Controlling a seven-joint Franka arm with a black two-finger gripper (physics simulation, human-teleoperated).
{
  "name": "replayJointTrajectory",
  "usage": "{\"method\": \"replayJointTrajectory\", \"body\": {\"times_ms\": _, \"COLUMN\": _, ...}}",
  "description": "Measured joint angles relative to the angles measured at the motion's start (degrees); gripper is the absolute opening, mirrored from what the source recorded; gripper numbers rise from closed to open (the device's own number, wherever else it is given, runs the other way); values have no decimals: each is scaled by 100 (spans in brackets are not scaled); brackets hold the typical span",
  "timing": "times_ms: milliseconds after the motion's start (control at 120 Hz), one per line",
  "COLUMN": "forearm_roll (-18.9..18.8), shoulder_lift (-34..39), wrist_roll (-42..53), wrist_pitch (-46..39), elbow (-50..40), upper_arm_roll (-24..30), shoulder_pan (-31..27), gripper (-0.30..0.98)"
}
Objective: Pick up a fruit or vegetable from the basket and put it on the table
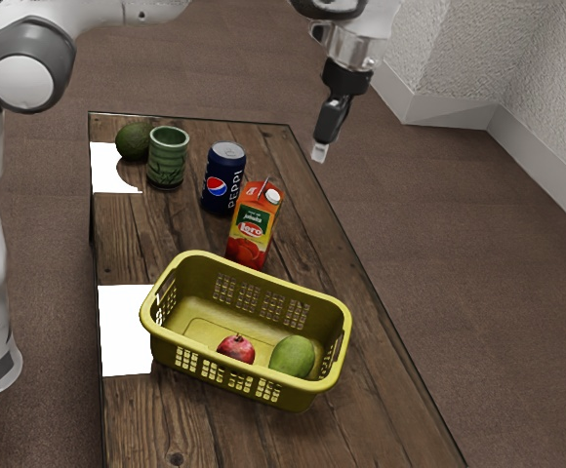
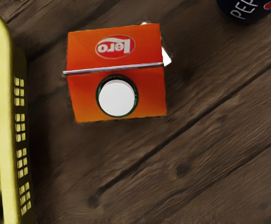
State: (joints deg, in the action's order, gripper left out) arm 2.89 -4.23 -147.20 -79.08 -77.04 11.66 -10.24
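Pomegranate [image 1: 236, 350] and apparent mango [image 1: 293, 358] inside the yellow basket [image 1: 248, 387].

Green cup [image 1: 168, 161], blue can [image 1: 222, 183] near an upright orange-red carton [image 1: 252, 236], white cap [image 2: 117, 98], brown floor [image 1: 498, 292], pale wall [image 1: 449, 63]

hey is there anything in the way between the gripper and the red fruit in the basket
Yes, down low: the juice carton stands outside the basket, whose wall also separates the gripper from the red fruit. Nothing visible covers the fruit from above.
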Motion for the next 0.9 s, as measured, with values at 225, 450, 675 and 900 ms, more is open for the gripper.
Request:
{"method": "replayJointTrajectory", "body": {"times_ms": 225, "forearm_roll": 203, "shoulder_lift": -456, "wrist_roll": 209, "wrist_pitch": -107, "elbow": 1, "upper_arm_roll": 11, "shoulder_pan": 166, "gripper": 69}}
{"method": "replayJointTrajectory", "body": {"times_ms": 450, "forearm_roll": 269, "shoulder_lift": -935, "wrist_roll": 359, "wrist_pitch": -290, "elbow": 3, "upper_arm_roll": 12, "shoulder_pan": 261, "gripper": 69}}
{"method": "replayJointTrajectory", "body": {"times_ms": 675, "forearm_roll": -555, "shoulder_lift": -1333, "wrist_roll": 1141, "wrist_pitch": -528, "elbow": 386, "upper_arm_roll": 154, "shoulder_pan": 770, "gripper": 69}}
{"method": "replayJointTrajectory", "body": {"times_ms": 900, "forearm_roll": 188, "shoulder_lift": -1552, "wrist_roll": 2289, "wrist_pitch": -1061, "elbow": 811, "upper_arm_roll": 268, "shoulder_pan": 135, "gripper": 69}}
